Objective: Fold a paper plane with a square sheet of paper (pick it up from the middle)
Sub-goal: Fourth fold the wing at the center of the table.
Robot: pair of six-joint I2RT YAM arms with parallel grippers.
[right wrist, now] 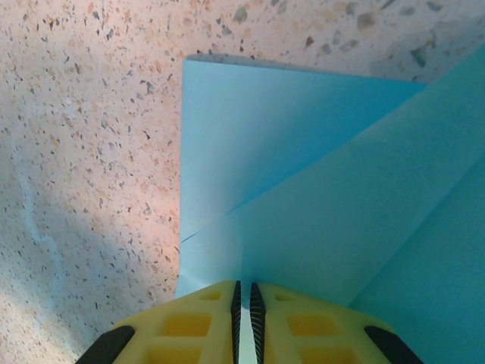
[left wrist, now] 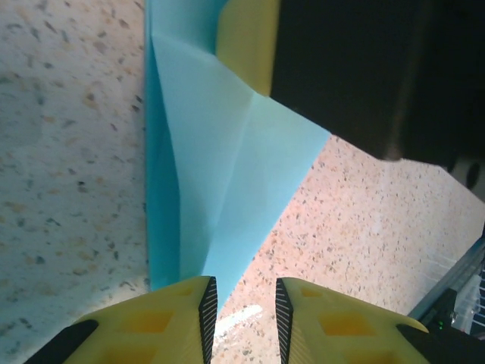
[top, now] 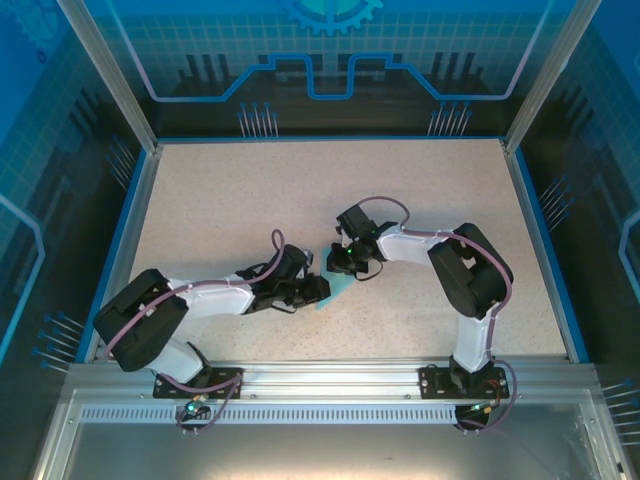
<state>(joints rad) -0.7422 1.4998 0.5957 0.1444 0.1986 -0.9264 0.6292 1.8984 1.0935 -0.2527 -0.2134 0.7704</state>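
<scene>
At the near edge of the speckled table (top: pixel 250 190) the two arms stood bolted side by side, both bent inward so that their tools met near its middle. The left gripper (left wrist: pixel 242 322) had its yellow jaws a little apart, and bare tabletop showed through the gap. The pointed corner of the light-blue sheet of paper (left wrist: pixel 220 174) reached just to the inner edge of one jaw; I could not tell whether it touched. The sheet lay folded on the table, with diagonal creases across it and a darker layer along one straight edge. Just past it, the right gripper (right wrist: pixel 245 318) had its jaws pressed almost together, their tips at the paper where a slanting flap lay over the flat layer. From overhead, the sheet sat between the two tools and mostly under them, a small blue patch showing beside the left one. Farther back the tabletop ran on to a blue-trimmed wall panel (top: pixel 330 70).
</scene>
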